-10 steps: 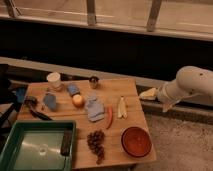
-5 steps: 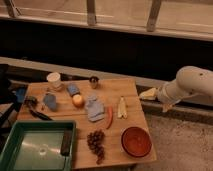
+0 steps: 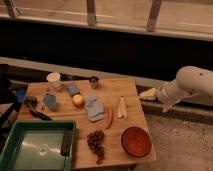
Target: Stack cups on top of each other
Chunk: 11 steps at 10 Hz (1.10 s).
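Note:
Two cups stand near the far edge of the wooden table. The white cup is at the far left, and the small dark metallic cup is to its right, well apart from it. My white arm reaches in from the right. Its gripper hangs just off the table's right edge, far from both cups, open and with nothing in it.
A green tray holding a dark block sits at the front left, and a red-brown bowl at the front right. Grapes, a red chili, a pale banana, a blue cloth and an orange fruit lie mid-table.

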Available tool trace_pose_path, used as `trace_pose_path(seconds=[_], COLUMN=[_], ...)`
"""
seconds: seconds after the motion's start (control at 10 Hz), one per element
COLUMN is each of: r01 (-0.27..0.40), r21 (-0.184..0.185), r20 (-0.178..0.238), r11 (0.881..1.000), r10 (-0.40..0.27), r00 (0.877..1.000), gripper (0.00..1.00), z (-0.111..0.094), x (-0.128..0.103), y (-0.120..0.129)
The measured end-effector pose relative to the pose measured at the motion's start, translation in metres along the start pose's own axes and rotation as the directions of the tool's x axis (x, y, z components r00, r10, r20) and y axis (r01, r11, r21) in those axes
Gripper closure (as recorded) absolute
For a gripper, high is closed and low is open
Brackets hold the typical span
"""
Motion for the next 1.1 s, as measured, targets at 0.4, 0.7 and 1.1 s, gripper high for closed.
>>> trace_pose_path(seconds=[0.4, 0.7, 1.1], r01=[0.068, 0.154, 0.273], r21=[0.029, 0.055, 0.087], r20=[0.054, 0.087, 0.078], r11=[0.997, 0.987, 0.958], r10=[-0.070, -0.158, -0.280], r00=[0.996, 0.984, 0.957], gripper=[0.20, 0.20, 0.20], z=[0.001, 0.015, 0.047], x=[-0.012, -0.035, -0.055], y=[0.013, 0.063, 0.146])
